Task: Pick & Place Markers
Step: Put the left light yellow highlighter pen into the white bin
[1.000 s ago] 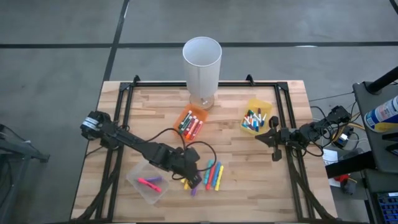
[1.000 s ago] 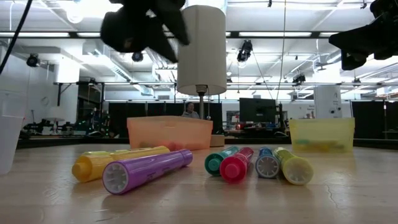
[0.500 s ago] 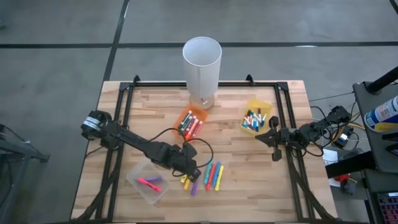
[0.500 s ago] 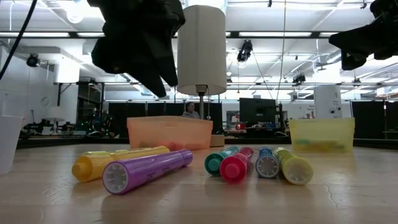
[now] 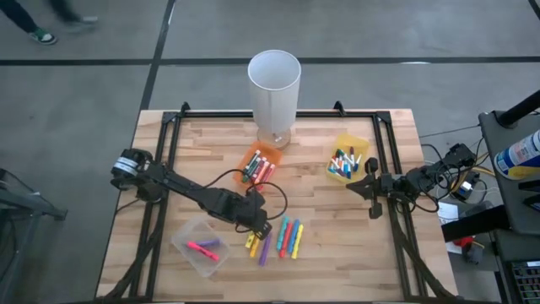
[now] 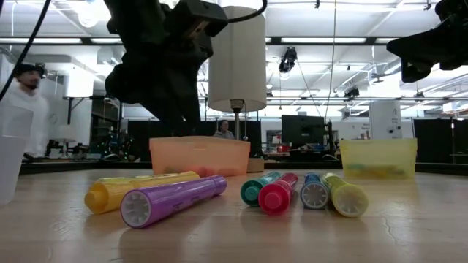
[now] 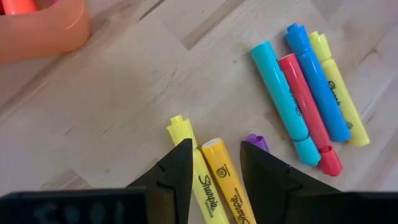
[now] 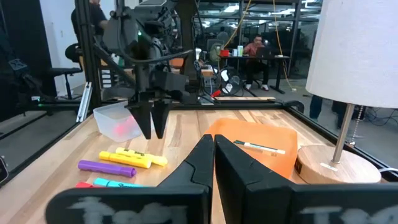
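Observation:
Several loose markers lie flat on the wooden table: a yellow one (image 7: 181,132), an orange-yellow one (image 7: 225,177) and a purple one (image 7: 256,142), and beside them a row of teal (image 7: 281,99), red (image 7: 308,112), blue (image 7: 317,87) and yellow (image 7: 339,93). My left gripper (image 5: 263,228) hangs open just above the first three, fingers slanting down. The orange-yellow marker shows between its fingertips (image 7: 215,144), untouched. My right gripper (image 5: 364,187) waits shut and level at the table's right side, fingers (image 8: 208,152) together.
An orange bin (image 5: 259,167) and a yellow bin (image 5: 348,160) hold more markers. A clear bin (image 5: 201,247) at the near left holds a pink one and a purple one. A tall white cylinder (image 5: 274,84) stands at the far edge. A black frame (image 5: 169,169) runs along the table's sides.
My left gripper has come down and moved a little toward the table's far edge, over the yellow, orange-yellow and purple markers. Its fingers have stayed open. The markers have not moved.

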Tool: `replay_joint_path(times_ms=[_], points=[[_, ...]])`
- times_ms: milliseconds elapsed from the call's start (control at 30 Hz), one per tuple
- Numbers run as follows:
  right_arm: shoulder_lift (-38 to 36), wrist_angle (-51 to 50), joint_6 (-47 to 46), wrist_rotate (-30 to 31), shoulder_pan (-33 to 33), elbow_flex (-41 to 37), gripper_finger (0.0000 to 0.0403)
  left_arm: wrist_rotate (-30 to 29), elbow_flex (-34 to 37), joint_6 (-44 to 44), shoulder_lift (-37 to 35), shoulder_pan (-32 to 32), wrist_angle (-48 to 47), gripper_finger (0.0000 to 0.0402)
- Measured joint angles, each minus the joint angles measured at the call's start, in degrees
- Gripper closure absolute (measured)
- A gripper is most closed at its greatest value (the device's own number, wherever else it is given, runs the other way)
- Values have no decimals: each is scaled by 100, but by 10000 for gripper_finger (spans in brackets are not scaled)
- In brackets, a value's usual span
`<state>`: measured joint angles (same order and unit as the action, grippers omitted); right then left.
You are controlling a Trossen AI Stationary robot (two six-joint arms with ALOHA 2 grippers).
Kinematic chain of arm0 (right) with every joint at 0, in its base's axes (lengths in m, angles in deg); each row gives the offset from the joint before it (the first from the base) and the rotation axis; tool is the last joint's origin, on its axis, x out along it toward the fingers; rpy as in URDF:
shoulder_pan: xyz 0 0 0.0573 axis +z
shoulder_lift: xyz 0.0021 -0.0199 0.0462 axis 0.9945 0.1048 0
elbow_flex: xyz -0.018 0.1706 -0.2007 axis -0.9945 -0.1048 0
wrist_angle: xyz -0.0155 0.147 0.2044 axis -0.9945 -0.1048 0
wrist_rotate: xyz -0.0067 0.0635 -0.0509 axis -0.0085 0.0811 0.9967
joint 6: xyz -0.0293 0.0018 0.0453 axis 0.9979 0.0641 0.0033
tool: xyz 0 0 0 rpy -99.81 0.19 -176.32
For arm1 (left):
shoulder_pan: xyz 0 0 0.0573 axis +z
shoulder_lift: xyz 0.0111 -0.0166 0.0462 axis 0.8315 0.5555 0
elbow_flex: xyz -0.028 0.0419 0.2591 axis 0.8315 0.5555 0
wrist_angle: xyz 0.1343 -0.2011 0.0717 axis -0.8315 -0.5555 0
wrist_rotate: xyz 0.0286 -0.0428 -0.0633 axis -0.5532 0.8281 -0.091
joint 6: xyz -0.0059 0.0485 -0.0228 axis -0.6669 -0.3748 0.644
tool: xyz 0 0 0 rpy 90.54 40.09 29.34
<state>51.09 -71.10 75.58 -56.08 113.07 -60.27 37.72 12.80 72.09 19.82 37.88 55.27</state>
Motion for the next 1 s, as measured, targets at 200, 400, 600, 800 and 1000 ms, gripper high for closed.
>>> replay_joint_path(times_ms=[200, 400, 600, 800, 1000], points=[[1, 0, 0, 0, 0, 0, 394, 1, 2, -45, 137, -10, 28, 275], [0, 0, 0, 0, 2, 0, 394, 296, -10, -209, 634, 65, 129, 275], [-1, 0, 0, 0, 1, 0, 394, 362, -28, -185, 715, 55, 155, 275], [-1, 0, 0, 0, 1, 0, 394, 289, -13, -477, 786, 63, 125, 275], [3, -4, 0, 0, 1, 0, 394, 341, -25, -616, 1021, 68, 24, 275]])
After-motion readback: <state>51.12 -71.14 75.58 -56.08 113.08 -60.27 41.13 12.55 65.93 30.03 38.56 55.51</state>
